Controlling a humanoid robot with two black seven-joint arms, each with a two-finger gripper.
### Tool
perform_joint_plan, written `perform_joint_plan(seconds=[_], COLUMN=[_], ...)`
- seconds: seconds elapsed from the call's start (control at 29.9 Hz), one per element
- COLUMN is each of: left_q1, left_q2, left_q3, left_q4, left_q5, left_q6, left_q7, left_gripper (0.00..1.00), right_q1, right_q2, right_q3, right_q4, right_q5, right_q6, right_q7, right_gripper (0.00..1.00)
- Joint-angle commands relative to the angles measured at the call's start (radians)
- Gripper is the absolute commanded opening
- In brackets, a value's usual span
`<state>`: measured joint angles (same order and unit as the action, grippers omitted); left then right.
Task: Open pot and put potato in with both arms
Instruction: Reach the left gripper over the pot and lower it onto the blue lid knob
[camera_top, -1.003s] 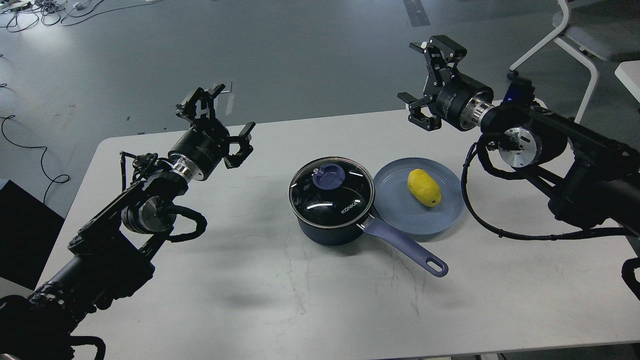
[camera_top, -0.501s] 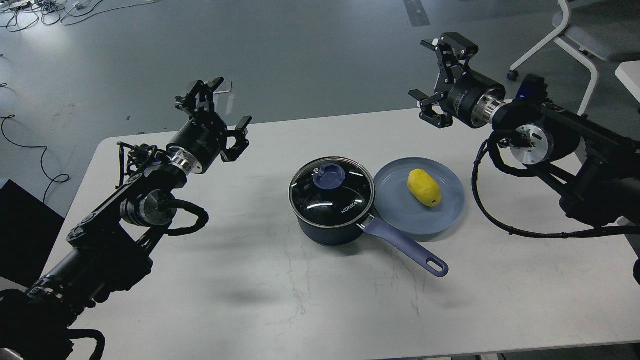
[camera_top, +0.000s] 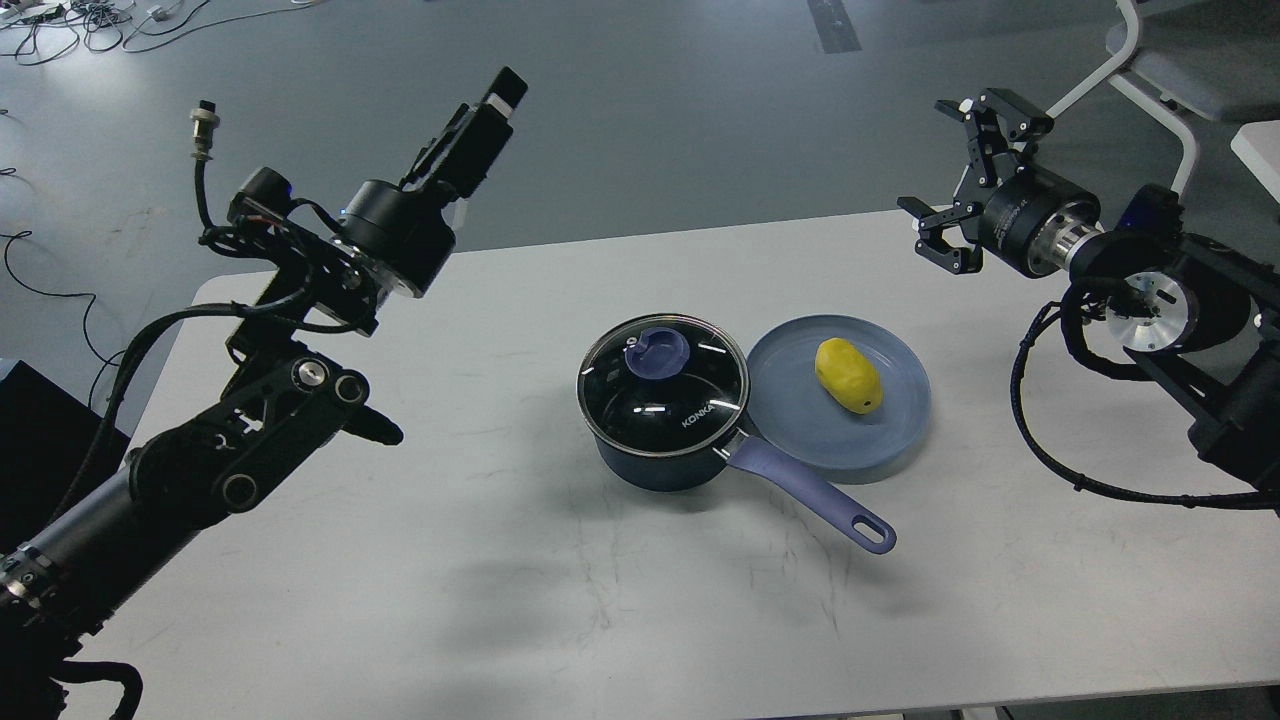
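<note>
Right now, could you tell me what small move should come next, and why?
Probably bring the left gripper down toward the lid knob: the glass lid covers the pot, and the potato waits on the plate.

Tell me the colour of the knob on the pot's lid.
The knob is lavender-blue, matching the pot's handle; seen in the head view.

White counter (camera_top: 520, 600), surface scuffed with faint marks. Pot (camera_top: 665, 420) sits near centre, lid on, handle angled toward the near right. Plate (camera_top: 800, 430) rests just beside it on the right, rims close or touching; cannot tell which.
</note>
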<state>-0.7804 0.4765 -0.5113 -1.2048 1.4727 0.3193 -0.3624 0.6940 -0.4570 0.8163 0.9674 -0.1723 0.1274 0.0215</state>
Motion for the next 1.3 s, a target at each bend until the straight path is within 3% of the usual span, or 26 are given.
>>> perform_joint_plan(seconds=[0.0, 0.13, 0.5, 1.27], left_q1=[-0.003, -0.01, -0.042, -0.076], left_q2=[0.019, 0.014, -0.036, -0.174], left_q3=[0.104, 0.139, 0.238, 0.336], left_q4=[-0.022, -0.006, 0.079, 0.234], left_q5=[0.105, 0.392, 0.653, 0.653], left_q6=[0.049, 0.061, 0.058, 0.012], left_q7=[-0.018, -0.035, -0.033, -0.03], left_gripper=[0.98, 0.98, 0.98, 0.98], right_q1=[-0.016, -0.03, -0.044, -0.054], right_q2=[-0.002, -0.022, -0.023, -0.029], right_q3=[0.02, 0.02, 0.018, 0.012], right_q4=[-0.012, -0.013, -0.015, -0.022], right_q5=[0.0, 0.0, -0.001, -0.003], right_q6=[-0.002, -0.002, -0.011, -0.011], right_q7=[0.001, 0.003, 0.005, 0.005], right_gripper=[1.0, 1.0, 1.0, 1.0])
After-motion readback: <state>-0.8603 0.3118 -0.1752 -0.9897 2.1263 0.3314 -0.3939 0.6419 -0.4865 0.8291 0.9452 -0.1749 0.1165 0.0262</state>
